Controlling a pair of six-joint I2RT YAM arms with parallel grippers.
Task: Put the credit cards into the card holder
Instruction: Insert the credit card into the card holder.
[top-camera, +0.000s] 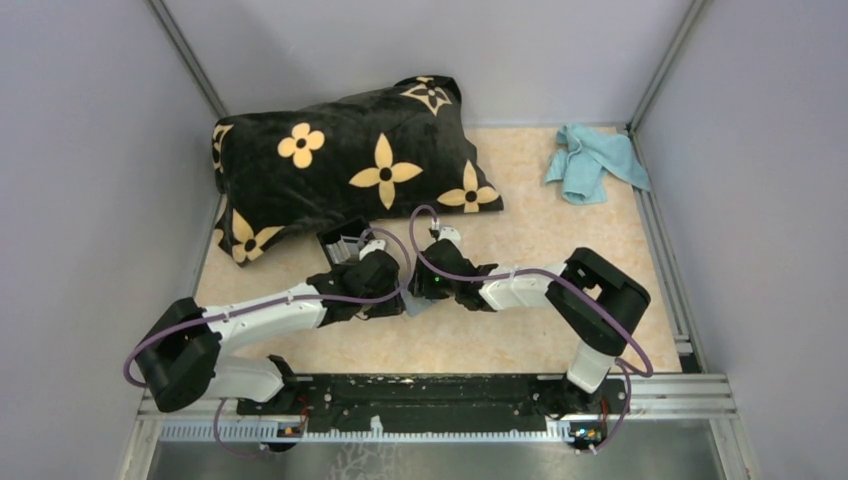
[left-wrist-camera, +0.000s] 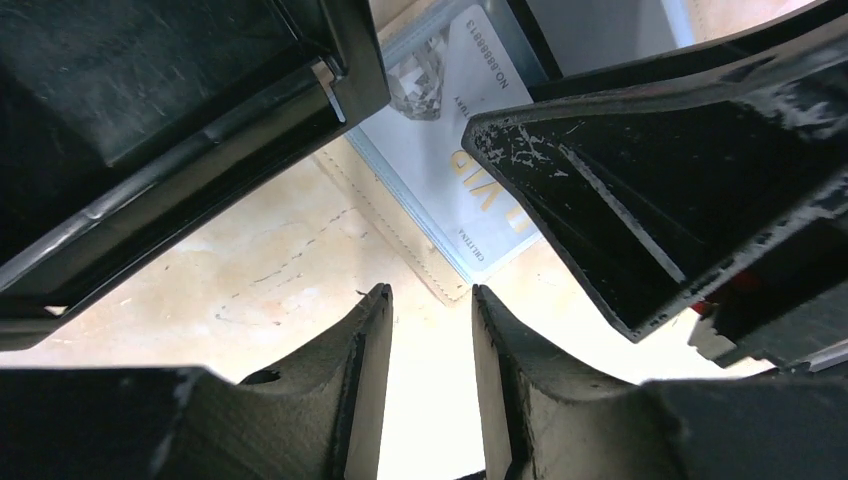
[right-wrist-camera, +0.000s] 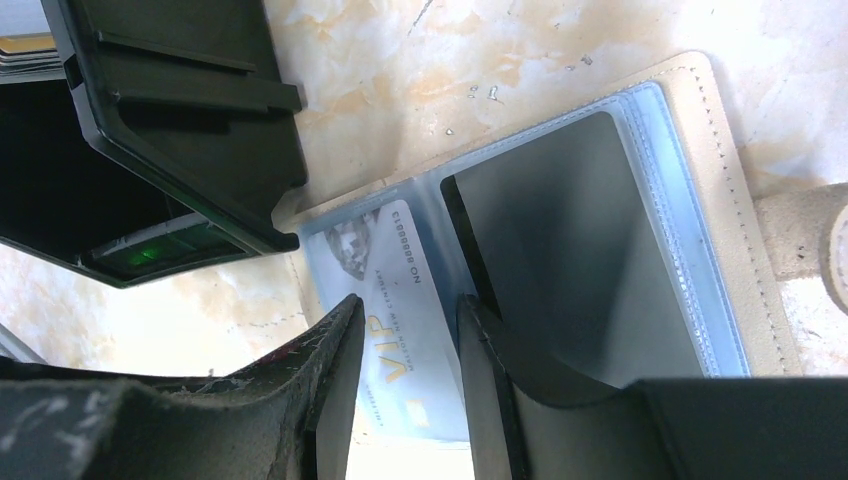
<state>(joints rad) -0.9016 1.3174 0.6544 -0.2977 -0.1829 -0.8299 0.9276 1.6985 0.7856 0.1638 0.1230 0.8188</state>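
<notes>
Black with grey ribs, the card holder (top-camera: 338, 243) lies on the bench (top-camera: 560, 250) just beyond the beige wallet (top-camera: 419, 304), where we see the left end effector (top-camera: 402, 297) and right end effector (top-camera: 432, 285) meet. At the left wrist, the fingers (left-wrist-camera: 365, 340) stand narrowly parted at the wallet's stitched edge, grasping nothing. At the right wrist, the fingers (right-wrist-camera: 335, 360) are likewise parted and empty. They hover above the pale VIP card (right-wrist-camera: 385, 270), which is sleeved in the wallet beside the dark grey card (right-wrist-camera: 570, 240).

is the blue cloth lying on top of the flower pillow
No, the blue cloth lies on the table near the far right corner, clear of the pillow.
</notes>
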